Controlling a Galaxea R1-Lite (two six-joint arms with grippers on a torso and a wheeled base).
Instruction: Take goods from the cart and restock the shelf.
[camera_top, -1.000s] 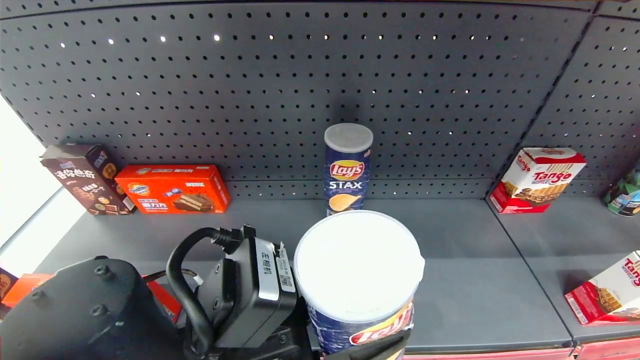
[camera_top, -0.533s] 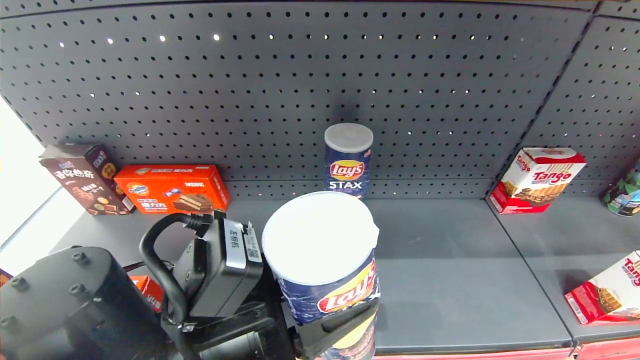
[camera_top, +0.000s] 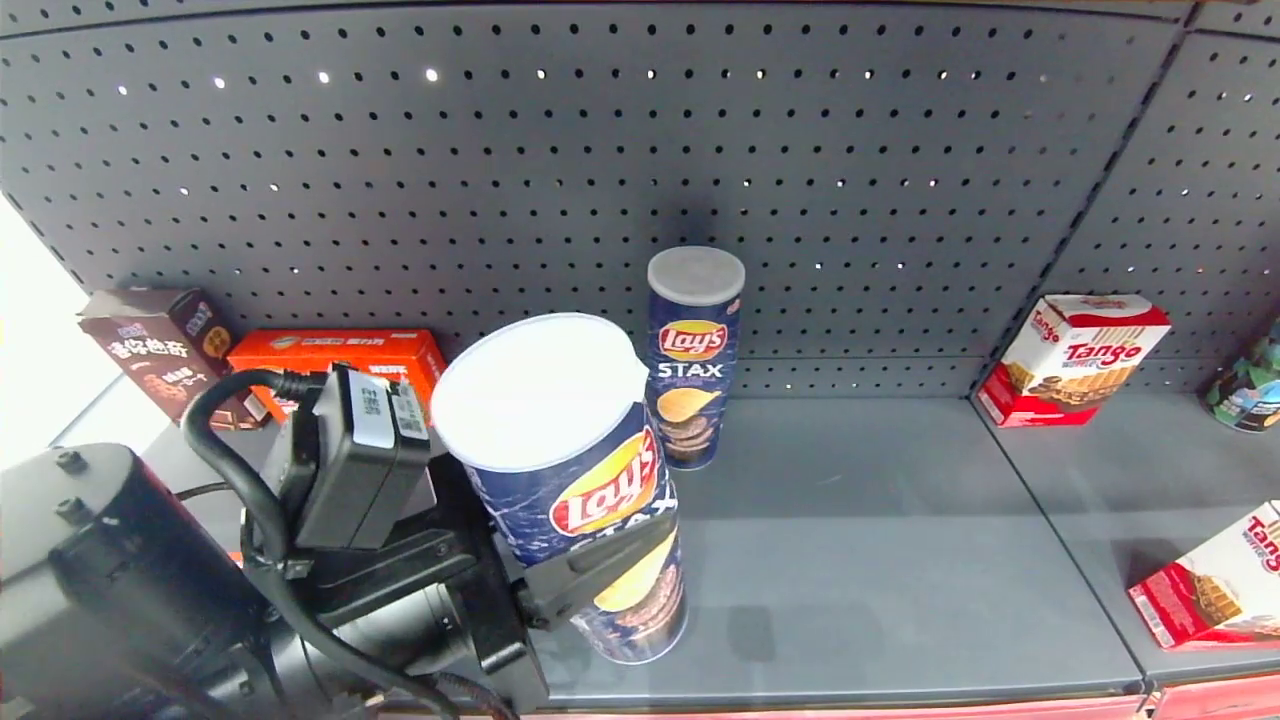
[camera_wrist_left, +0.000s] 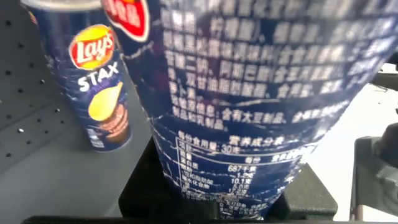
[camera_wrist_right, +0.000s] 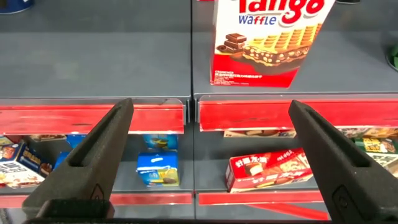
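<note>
My left gripper (camera_top: 588, 548) is shut on a dark blue chips can (camera_top: 560, 470) with a white lid. It holds the can slightly tilted over the front part of the grey shelf (camera_top: 900, 560); one black finger (camera_top: 600, 560) crosses its side. In the left wrist view the held can (camera_wrist_left: 249, 112) looms close. A second, matching can (camera_top: 693, 360) stands upright at the back of the shelf, just behind and to the right of the held one, and appears again in the left wrist view (camera_wrist_left: 99, 87). My right gripper (camera_wrist_right: 210, 106) is open and holds nothing, facing the shelf's red front strip (camera_wrist_right: 155, 118).
A brown box (camera_top: 165, 355) and an orange box (camera_top: 340, 360) stand at the back left. Two red-and-white wafer boxes (camera_top: 1080, 360) (camera_top: 1215, 590) sit on the right bay, with a green pack (camera_top: 1250, 390) at the far right. Bare shelf lies right of the cans.
My left arm has carried the can to the left, from the shelf's front edge in over the shelf, nearer the standing can. The rest stays put.
</note>
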